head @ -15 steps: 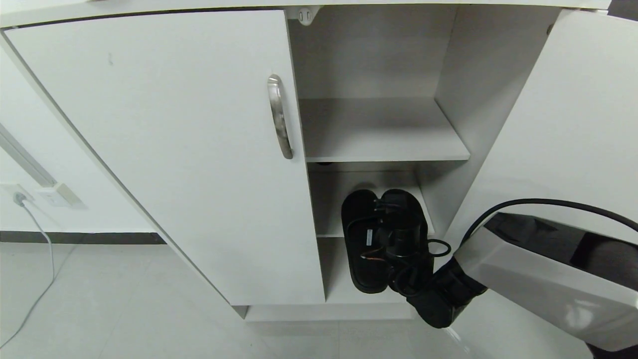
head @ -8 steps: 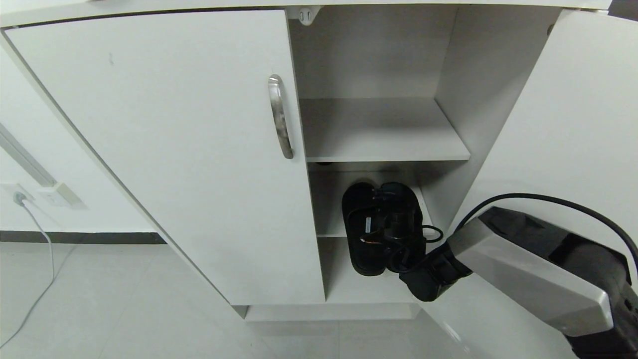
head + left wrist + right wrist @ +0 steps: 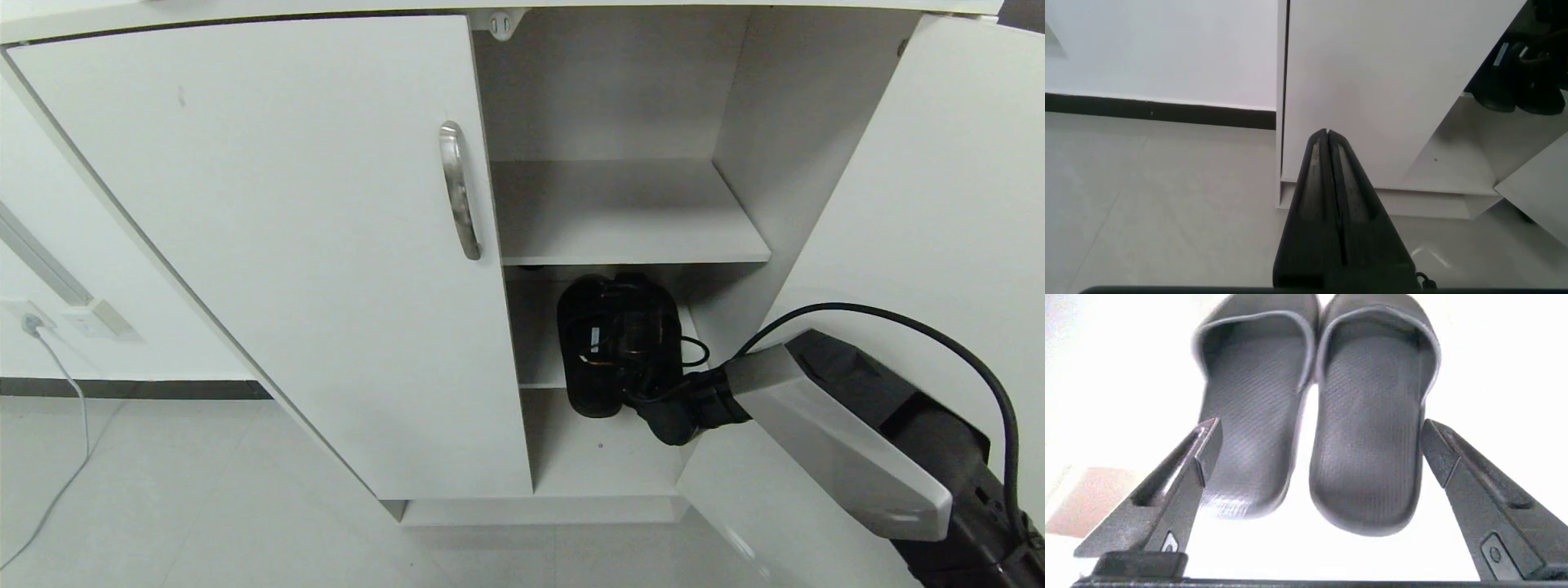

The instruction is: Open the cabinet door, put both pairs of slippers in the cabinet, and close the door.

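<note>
Nothing written can be read anywhere. A small pale label (image 3: 597, 336) sits on the black slippers (image 3: 588, 384), too small to make out. In the right wrist view, a faint embossed mark (image 3: 1226, 508) at one slipper's heel is likewise illegible.

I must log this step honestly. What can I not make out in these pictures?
Head view: the space behind the closed white cabinet door, hidden by it.
Head, right wrist views: whether the black rubber slippers in the right gripper touch a shelf; their soles face away.
Head view: the open white door, cut by the edge.
</note>
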`<state>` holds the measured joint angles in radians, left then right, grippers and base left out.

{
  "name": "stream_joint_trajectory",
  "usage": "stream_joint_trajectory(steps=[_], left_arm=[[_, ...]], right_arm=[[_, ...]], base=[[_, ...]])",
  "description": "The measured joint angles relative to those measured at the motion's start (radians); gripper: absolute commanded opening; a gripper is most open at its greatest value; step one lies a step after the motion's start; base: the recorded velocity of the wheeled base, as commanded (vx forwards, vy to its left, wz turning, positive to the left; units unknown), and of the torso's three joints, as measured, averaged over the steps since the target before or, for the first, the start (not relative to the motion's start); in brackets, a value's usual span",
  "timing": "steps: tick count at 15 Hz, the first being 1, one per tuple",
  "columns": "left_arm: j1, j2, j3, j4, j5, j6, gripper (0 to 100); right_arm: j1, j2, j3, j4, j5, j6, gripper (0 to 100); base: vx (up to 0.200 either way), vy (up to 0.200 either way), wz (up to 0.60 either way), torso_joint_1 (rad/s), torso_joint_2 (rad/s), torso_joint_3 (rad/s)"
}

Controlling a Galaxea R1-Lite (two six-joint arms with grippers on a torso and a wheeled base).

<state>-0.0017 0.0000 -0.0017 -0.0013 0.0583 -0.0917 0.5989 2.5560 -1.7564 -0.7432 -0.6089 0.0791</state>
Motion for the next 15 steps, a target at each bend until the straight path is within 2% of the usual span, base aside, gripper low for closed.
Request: stream_joint_trajectory(steps=[5, 12, 13, 15], left_arm=[[0.0, 0.0, 0.0, 0.0, 0.0, 0.0, 0], [0.0, 0.0, 0.0, 0.0, -0.001, 0.0, 0], [0.0, 0.0, 0.0, 0.0, 0.0, 0.0, 0], [0.0, 0.0, 0.0, 0.0, 0.0, 0.0, 0]], right_arm=[[-0.012, 0.044, -0.139, 0.085, 0.0, 0.001, 0], [-0.022, 0.071, -0.181, 0.107, 0.0, 0.005, 0], [-0.022, 0.073, -0.182, 0.107, 0.0, 0.005, 100], [-0.024, 0.076, -0.183, 0.107, 0.0, 0.006, 100]], base=[[0.0, 0.0, 0.0, 0.0, 0.0, 0.0], [0.0, 0.0, 0.0, 0.0, 0.0, 0.0], [0.0, 0.0, 0.0, 0.0, 0.0, 0.0], [0.0, 0.0, 0.0, 0.0, 0.0, 0.0]])
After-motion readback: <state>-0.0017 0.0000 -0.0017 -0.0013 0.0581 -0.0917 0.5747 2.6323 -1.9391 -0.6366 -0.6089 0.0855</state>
